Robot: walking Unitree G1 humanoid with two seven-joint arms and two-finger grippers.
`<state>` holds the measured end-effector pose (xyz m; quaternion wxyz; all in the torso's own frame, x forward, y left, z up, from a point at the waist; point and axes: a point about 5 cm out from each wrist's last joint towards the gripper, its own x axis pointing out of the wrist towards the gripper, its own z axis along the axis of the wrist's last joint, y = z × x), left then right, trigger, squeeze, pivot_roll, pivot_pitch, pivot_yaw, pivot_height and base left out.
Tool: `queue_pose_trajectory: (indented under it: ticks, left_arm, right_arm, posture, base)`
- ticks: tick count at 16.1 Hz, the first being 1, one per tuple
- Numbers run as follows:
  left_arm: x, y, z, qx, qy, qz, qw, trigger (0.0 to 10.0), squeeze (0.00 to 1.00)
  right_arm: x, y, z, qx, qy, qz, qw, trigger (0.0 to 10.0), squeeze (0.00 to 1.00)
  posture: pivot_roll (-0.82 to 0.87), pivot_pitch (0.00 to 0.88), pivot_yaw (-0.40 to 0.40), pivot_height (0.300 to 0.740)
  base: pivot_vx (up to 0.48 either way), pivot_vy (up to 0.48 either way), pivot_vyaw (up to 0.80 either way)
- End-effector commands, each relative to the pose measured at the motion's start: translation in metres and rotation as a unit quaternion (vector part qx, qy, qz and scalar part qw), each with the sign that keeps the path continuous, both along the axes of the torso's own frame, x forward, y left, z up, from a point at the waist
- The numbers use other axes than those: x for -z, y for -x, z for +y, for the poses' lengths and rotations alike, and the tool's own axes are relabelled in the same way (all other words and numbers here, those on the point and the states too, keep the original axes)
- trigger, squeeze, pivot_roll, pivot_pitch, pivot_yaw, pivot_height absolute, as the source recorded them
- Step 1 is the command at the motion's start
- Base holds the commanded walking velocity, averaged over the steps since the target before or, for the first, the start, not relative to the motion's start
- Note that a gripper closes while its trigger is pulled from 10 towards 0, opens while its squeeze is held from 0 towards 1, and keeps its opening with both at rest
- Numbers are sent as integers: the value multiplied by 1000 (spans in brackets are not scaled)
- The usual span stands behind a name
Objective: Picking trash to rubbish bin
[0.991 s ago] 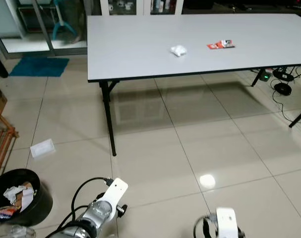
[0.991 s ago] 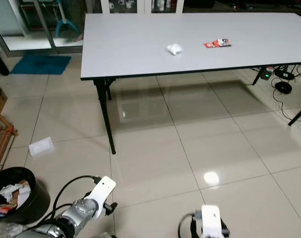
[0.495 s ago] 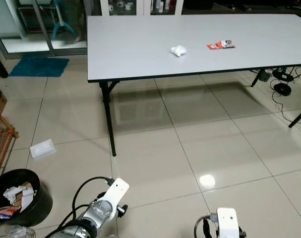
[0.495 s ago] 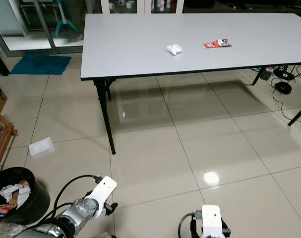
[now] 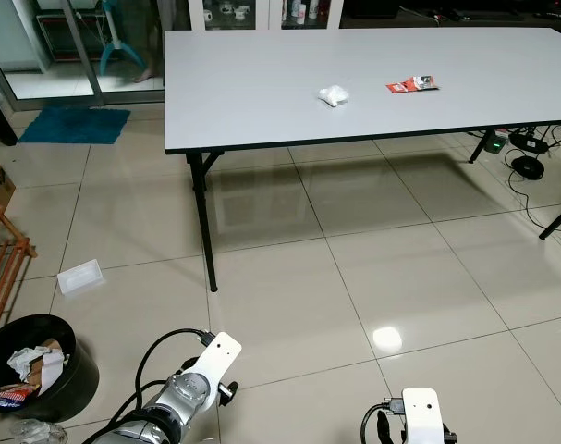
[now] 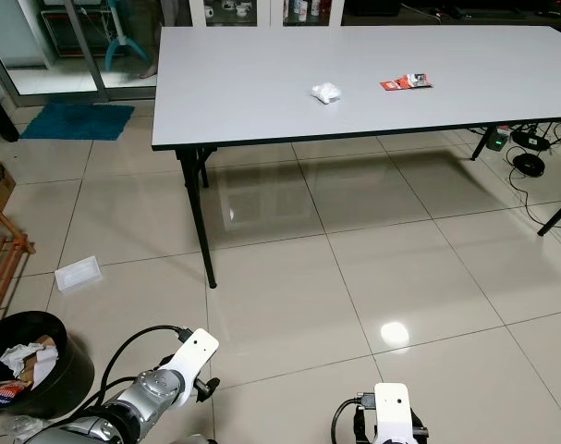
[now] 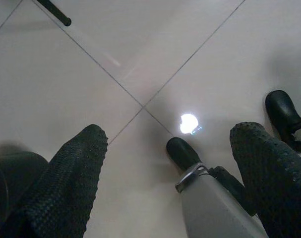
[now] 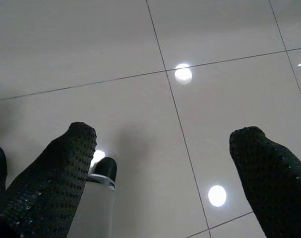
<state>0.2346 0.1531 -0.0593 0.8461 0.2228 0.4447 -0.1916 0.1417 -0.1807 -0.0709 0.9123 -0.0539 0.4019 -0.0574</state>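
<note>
Red wrapper (image 5: 411, 84), writing unreadable, on table (image 5: 262, 102)

Arms: silver metal, each ending in a white wrist block — black cables loop beside them.
Left hand (image 7: 165, 173): two black fingers with knobbly texture.
Right hand (image 8: 165, 173): same black textured fingers.

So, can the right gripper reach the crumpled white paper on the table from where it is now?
Probably not: the right gripper hangs open above the floor, and the paper lies far ahead on the table.
</note>
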Motion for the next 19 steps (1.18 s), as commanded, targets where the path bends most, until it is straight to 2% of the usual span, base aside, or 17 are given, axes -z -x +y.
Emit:
queue_pose_trajectory:
  ticks: [1,13,19]
  left_arm:
    - [-2,-3,-4,11,2,-3,1000,10000,0]
    - [-1,-1,-2,23,-2,0,1000,10000,0]
    - [-1,-1,-1,25,-4,1,1000,10000,0]
  right_arm:
    - [-1,1,-3,3,3,3,1000,10000,0]
    - [10,5,1,0,-1,25,1000,10000,0]
    - [29,17,0,-1,-2,70,998,10000,0]
  posture:
    - [98,31,-38,740]
    - [95,39,-34,740]
    - [95,42,-33,740]
  base:
    - [0,0,0]
    - [0,0,0]
    - [0,0,0]
